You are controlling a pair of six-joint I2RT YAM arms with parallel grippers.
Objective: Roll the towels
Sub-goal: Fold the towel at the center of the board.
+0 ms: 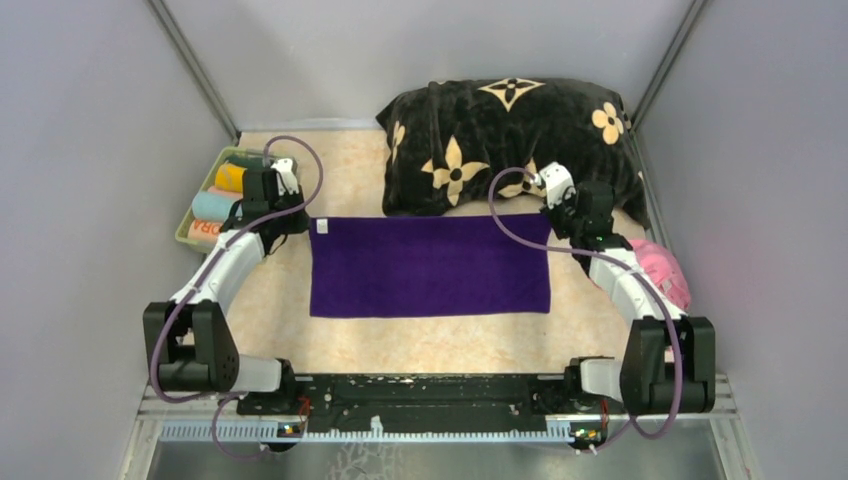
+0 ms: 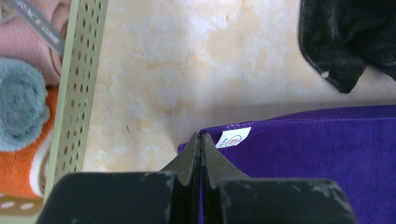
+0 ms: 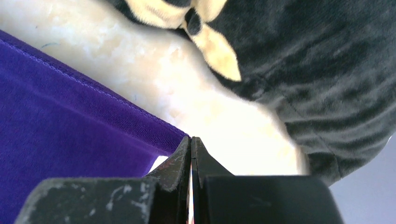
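Purple towel (image 1: 430, 265) is held up by its far edge, the near part still on the middle of the pale marbled table (image 1: 400, 345), just beyond the two arm bases, its long sides running left to right. At its far left corner, beside a small white label (image 2: 235, 138), the left gripper (image 2: 201, 137) hangs with its fingers pressed together, the towel's corner pinched between them. At the far right corner the right gripper (image 3: 191, 140) does the same, fingers closed on the hem.

The cloth looks light, soft and limp, likely to bunch or slide rather than hold a shape. The stitched hem along the far long side, pinched at both corners, seems the best place to start a roll.

Further left, a green perforated basket (image 1: 186, 226) holds rolled towels (image 1: 213, 205) in yellow, light blue and orange. A pink towel (image 1: 665, 270) sits crumpled at the right edge. Farthest back rests a black cushion (image 1: 510, 140) with beige flowers, a little clear of the towel's far edge.
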